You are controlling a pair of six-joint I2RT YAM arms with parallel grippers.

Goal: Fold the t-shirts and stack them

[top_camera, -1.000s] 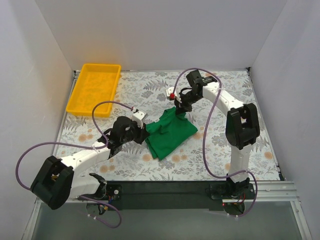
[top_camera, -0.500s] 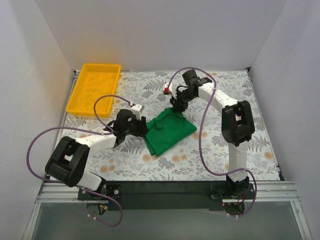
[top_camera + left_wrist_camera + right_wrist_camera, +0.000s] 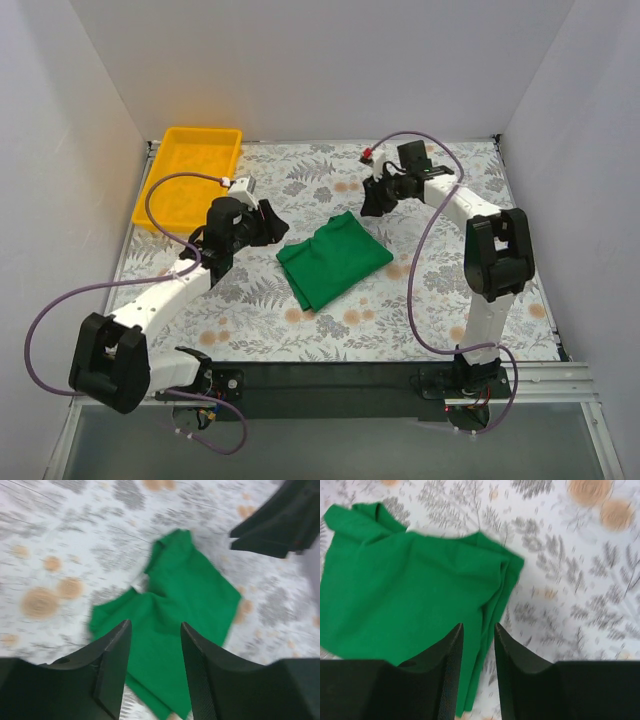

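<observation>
Setting: a robotics lab test cell. Plain white panels [image 3: 300, 70] enclose the tabletop [image 3: 450, 310] on three sides, and a floral-patterned covering lies over it. The left arm [image 3: 160, 295] and right arm [image 3: 490, 250], both white and black, are bolted to a black base plate [image 3: 330, 378] at the near edge. Purple cables [image 3: 411, 290] loop from each arm.

Smeared by blur in the left wrist view: green t-shirt [image 3: 175, 605]. Hidden along its near edge behind black fingers [image 3: 112, 670] in both wrist views.
</observation>
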